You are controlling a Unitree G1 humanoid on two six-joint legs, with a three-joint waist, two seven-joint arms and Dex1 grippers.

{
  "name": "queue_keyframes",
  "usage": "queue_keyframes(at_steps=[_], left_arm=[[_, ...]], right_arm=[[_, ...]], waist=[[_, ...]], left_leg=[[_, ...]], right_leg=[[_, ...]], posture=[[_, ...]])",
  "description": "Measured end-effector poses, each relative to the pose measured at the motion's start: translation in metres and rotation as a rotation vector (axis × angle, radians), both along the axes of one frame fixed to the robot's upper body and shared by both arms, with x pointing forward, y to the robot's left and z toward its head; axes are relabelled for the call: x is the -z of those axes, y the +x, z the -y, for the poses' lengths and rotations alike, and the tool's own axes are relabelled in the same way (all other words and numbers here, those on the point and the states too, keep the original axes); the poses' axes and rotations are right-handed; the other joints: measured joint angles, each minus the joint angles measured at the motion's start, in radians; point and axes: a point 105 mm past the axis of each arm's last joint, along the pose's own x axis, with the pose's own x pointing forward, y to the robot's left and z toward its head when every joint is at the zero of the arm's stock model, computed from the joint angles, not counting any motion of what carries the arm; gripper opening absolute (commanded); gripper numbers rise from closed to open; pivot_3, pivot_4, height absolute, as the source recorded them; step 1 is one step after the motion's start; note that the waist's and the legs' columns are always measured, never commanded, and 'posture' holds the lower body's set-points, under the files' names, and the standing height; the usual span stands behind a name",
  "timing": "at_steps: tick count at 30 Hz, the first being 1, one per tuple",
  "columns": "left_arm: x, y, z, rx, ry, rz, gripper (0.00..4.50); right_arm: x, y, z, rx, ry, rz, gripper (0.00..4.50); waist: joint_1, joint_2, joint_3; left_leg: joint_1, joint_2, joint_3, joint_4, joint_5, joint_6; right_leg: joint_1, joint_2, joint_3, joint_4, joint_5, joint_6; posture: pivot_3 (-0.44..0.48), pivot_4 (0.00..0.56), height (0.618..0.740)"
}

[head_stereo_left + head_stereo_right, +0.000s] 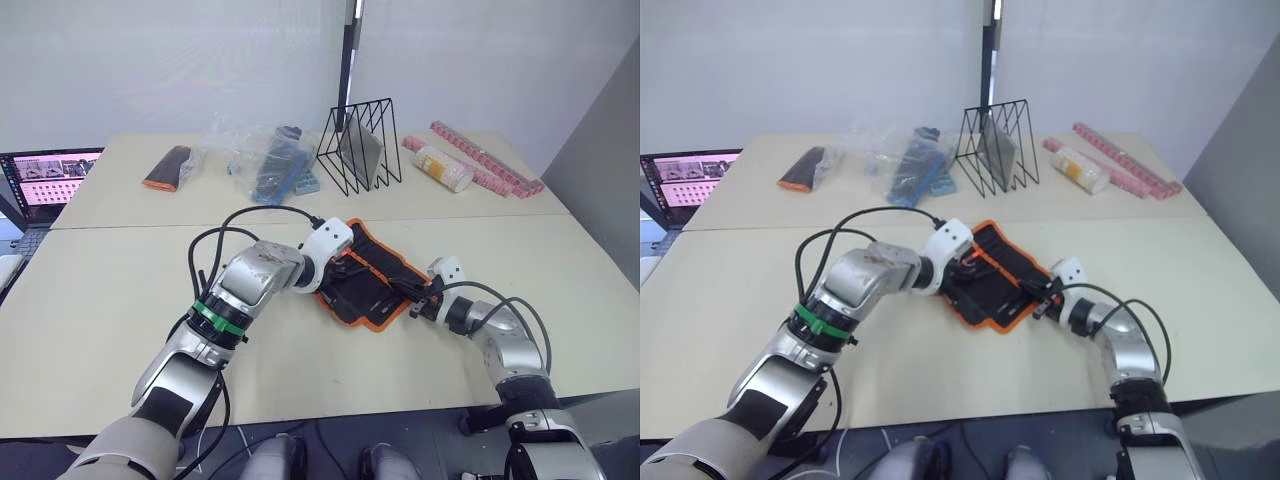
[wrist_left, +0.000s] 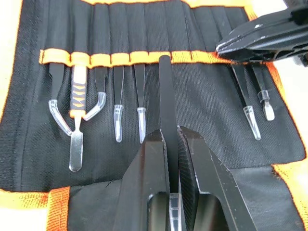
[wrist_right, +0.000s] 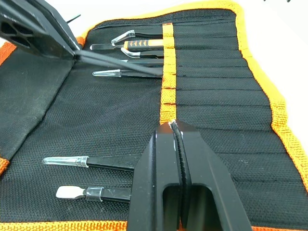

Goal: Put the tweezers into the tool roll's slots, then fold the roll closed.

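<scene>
roll: tool roll (image 1: pixel 372 280) lies open and flat on the table (image 1: pixel 120 290), between the two arms, slots facing up.
left gripper: left gripper (image 2: pixel 169 139) is clamped on one black tweezer (image 2: pixel 165 91); its upper end sits right at the orange slot band (image 2: pixel 130 57), roughly in line with a free slot.
right gripper: right gripper (image 3: pixel 175 132) has its fingers pressed together at the orange band, apparently pinning the fabric; nothing visibly held.
still in: several tools seated along the band – capped tweezers (image 2: pixel 129 103) beside the held one, two more (image 2: pixel 252 108) near the right gripper, plus an orange-handled tool (image 2: pixel 78 118).
step: judging by this, removal of the held tweezer is under way, fold not yet started.
how to do it well: keep the tweezer parallel to the slot stitching, slide it along its own axis out from under the band, don't lever sideways.
hold-down: right gripper should keep the band taut so the slot mouth stays open.
risk: the end may catch on the band edge.
release: let go only once the tweezer is clear of the band.
</scene>
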Motion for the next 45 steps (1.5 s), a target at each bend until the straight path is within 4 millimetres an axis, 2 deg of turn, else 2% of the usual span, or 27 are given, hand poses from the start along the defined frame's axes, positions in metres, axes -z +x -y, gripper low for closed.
queue_keyframes(at_steps=[8, 17, 28, 33, 40, 42, 45], left_arm=[[0.008, 0.004, -0.002, 0.004, 0.034, 0.01, 0.01], [0.014, 0.007, 0.016, 0.034, -0.001, 0.019, 0.01], [0.023, 0.026, 0.043, 0.085, -0.02, 0.112, 0.01], [0.027, 0.034, 0.056, 0.095, -0.046, 0.148, 0.01], [0.03, 0.039, 0.06, 0.091, -0.079, 0.143, 0.01], [0.029, 0.039, 0.057, 0.089, -0.094, 0.128, 0.88], [0.029, 0.039, 0.052, 0.097, -0.104, 0.099, 1.76]], right_arm=[[0.0, 0.0, 0.0, 0.002, 0.0, -0.004, 0.0], [0.0, 0.0, 0.001, 0.004, -0.006, -0.007, 0.0], [0.001, -0.001, 0.001, -0.005, -0.03, -0.009, 0.0], [0.002, 0.0, 0.002, -0.001, -0.04, -0.01, 0.0], [0.002, 0.0, 0.002, -0.001, -0.046, -0.011, 0.0], [0.002, 0.0, 0.002, -0.005, -0.047, -0.01, 0.0], [0.001, 0.0, 0.0, -0.012, -0.049, -0.01, 0.0]], waist=[[0.0, 0.0, 0.0], [0.001, 0.0, 0.0], [0.005, 0.0, 0.0], [0.01, 0.0, 0.0], [0.01, 0.0, 0.0], [0.008, 0.0, 0.0], [0.004, 0.0, 0.0]], left_leg=[[0.0, 0.0, 0.0, 0.0, 0.0, 0.0], [0.0, 0.0, 0.0, 0.0, 0.0, 0.0], [0.0, 0.0, 0.0, 0.001, -0.001, 0.001], [0.0, 0.0, 0.0, 0.004, -0.007, 0.012], [0.0, 0.0, 0.0, 0.007, -0.008, 0.013], [0.0, 0.0, 0.0, 0.007, -0.008, 0.014], [0.0, 0.0, 0.0, 0.007, -0.008, 0.014]], right_leg=[[0.0, 0.0, 0.0, 0.0, 0.0, 0.0], [0.0, -0.001, 0.0, 0.0, 0.0, 0.0], [0.001, -0.002, -0.001, 0.0, 0.001, 0.001], [0.001, -0.002, -0.004, 0.0, 0.001, 0.002], [0.002, -0.002, -0.006, 0.0, 0.002, 0.002], [0.002, -0.002, -0.006, 0.0, 0.002, 0.002], [0.002, -0.003, -0.008, 0.0, 0.002, 0.002]], posture=[[0.0, 0.15, 0.704], [0.0, 0.15, 0.704], [0.0, 0.15, 0.704], [0.0, 0.15, 0.704], [0.0, 0.15, 0.704], [0.0, 0.15, 0.704], [0.0, 0.15, 0.704]])
